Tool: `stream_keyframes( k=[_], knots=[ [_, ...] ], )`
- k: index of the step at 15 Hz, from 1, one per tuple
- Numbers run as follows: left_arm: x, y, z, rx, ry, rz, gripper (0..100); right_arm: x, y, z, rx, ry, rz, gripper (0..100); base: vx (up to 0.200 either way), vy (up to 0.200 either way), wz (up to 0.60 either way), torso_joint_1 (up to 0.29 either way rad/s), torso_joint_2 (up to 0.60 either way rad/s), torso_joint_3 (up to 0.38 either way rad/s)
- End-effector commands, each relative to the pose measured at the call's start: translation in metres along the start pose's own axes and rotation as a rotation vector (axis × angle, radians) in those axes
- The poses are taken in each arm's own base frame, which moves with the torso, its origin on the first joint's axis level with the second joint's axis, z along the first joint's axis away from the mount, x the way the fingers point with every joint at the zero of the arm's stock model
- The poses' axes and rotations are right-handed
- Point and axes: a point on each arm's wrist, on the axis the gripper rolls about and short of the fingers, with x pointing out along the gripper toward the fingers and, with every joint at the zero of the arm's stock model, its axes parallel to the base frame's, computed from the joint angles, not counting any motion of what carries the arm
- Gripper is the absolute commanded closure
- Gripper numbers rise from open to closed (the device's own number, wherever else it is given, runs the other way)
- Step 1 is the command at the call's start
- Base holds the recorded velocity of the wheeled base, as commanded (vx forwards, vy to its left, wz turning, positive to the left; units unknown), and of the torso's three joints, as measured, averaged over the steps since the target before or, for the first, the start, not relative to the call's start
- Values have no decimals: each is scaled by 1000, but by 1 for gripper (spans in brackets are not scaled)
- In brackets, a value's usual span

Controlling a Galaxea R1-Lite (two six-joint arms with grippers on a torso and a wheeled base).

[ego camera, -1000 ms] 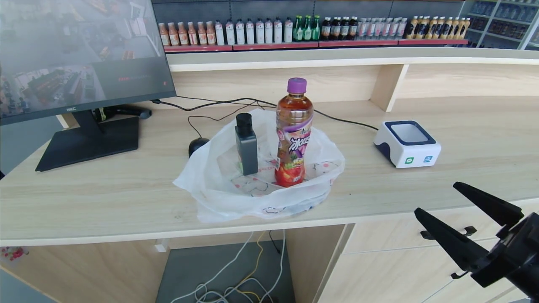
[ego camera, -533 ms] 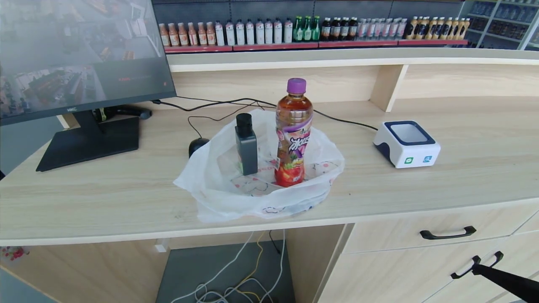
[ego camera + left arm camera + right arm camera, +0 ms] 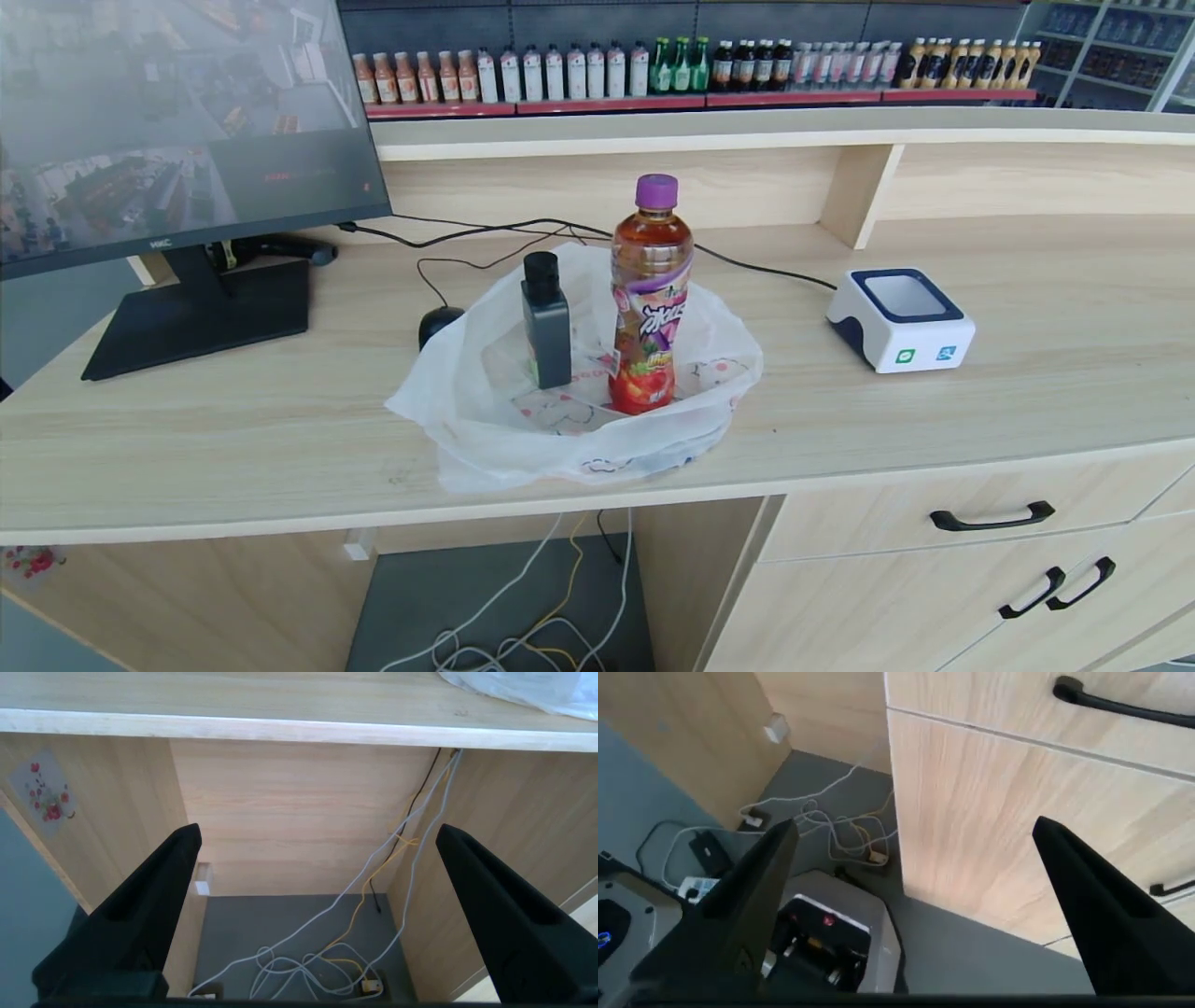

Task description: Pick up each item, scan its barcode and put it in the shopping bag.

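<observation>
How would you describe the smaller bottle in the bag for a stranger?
On the wooden counter, the white shopping bag lies open in the middle. Inside, left of the tall bottle with the purple cap, stands the dark grey bottle: short, flat-sided, black-capped.

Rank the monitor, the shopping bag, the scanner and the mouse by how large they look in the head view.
Largest to smallest:
1. monitor, though the picture's edge cuts it off
2. shopping bag
3. scanner
4. mouse
</observation>
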Motion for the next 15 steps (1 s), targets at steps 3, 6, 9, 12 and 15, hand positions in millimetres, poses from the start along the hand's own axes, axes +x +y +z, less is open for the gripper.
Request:
stream_keyframes(
  k=[3, 6, 9, 12, 15],
  knots=[
    [0, 0, 0, 0, 0, 1, 0, -3, 1, -1, 72, -38, -272, 0, 0, 0, 0, 0, 0, 0],
    [0, 0, 0, 0, 0, 1, 0, -8, 5, -3, 95, -117, -427, 0, 0, 0, 0, 0, 0, 0],
    [0, 0, 0, 0, 0, 1, 0, -12, 7, -6, 97, -176, -456, 0, 0, 0, 0, 0, 0, 0],
    [0, 0, 0, 0, 0, -1, 0, -13, 7, -6, 88, -185, -408, 0, 0, 0, 0, 0, 0, 0],
    [0, 0, 0, 0, 0, 1, 0, -16, 8, -8, 70, -241, -375, 0, -200, 0, 0, 9, 6, 4]
  ],
)
